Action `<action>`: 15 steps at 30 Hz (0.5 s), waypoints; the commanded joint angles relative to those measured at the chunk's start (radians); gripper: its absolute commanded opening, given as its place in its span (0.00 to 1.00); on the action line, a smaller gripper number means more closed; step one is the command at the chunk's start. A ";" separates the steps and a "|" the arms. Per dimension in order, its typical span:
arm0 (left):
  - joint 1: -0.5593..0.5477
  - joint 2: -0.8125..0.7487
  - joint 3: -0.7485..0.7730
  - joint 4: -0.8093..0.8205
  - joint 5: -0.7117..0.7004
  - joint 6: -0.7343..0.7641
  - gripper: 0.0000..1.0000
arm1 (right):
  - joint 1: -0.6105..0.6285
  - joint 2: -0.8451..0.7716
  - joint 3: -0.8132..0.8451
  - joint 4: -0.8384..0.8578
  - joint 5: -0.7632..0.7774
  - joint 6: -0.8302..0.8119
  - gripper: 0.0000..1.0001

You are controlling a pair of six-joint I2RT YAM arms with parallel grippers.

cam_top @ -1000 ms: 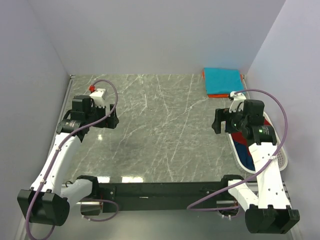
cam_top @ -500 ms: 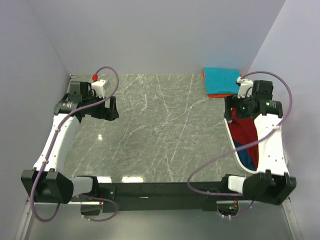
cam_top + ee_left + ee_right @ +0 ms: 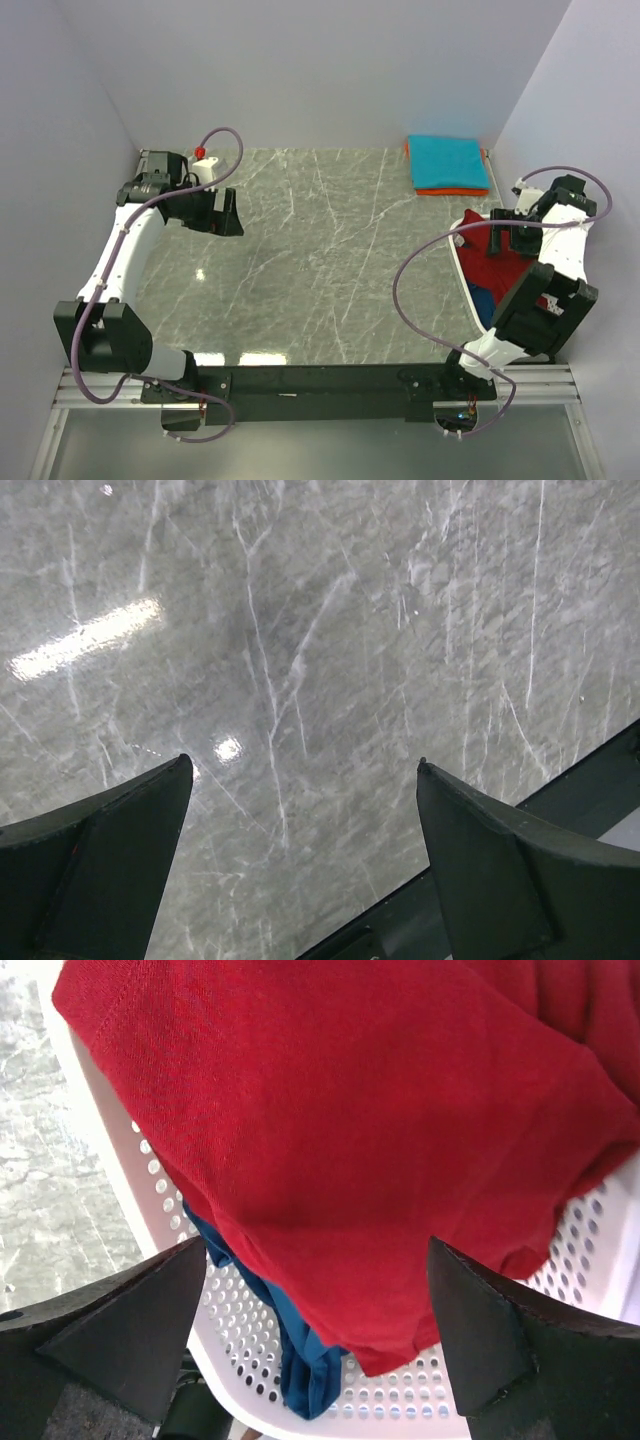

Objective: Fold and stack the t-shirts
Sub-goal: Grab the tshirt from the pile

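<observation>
The red shirt (image 3: 350,1130) is heaped in the basket (image 3: 240,1325) directly under the right claw (image 3: 318,1245), held wide; the left claw (image 3: 305,762), also wide, is placed well apart.

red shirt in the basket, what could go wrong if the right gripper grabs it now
1. The dark red shirt lies on the blue shirt, so a deep pinch by the open right gripper might lift both.
2. The red shirt seems to drape over the basket rim, so pulling could drag or tip the basket.
</observation>
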State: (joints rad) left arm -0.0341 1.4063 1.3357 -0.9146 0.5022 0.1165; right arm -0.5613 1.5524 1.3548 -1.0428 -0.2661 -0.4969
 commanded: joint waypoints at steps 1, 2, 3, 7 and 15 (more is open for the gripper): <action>0.002 0.013 0.045 -0.027 0.039 0.009 1.00 | -0.002 0.021 -0.005 0.021 -0.032 -0.035 0.97; 0.002 0.010 0.045 -0.026 0.035 0.009 0.99 | -0.002 0.028 -0.026 0.032 -0.027 -0.034 0.97; 0.002 0.008 0.043 -0.029 0.032 0.009 0.99 | -0.002 0.032 -0.039 0.062 -0.009 -0.034 0.97; 0.002 -0.001 0.037 -0.023 0.021 0.009 0.99 | -0.006 0.072 -0.091 0.135 0.047 -0.040 0.97; 0.002 0.002 0.036 -0.007 0.013 0.015 0.99 | -0.031 0.098 -0.051 0.087 0.047 -0.046 0.48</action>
State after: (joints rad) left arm -0.0341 1.4208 1.3376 -0.9329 0.5068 0.1162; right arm -0.5758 1.6608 1.2701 -0.9436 -0.2401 -0.5415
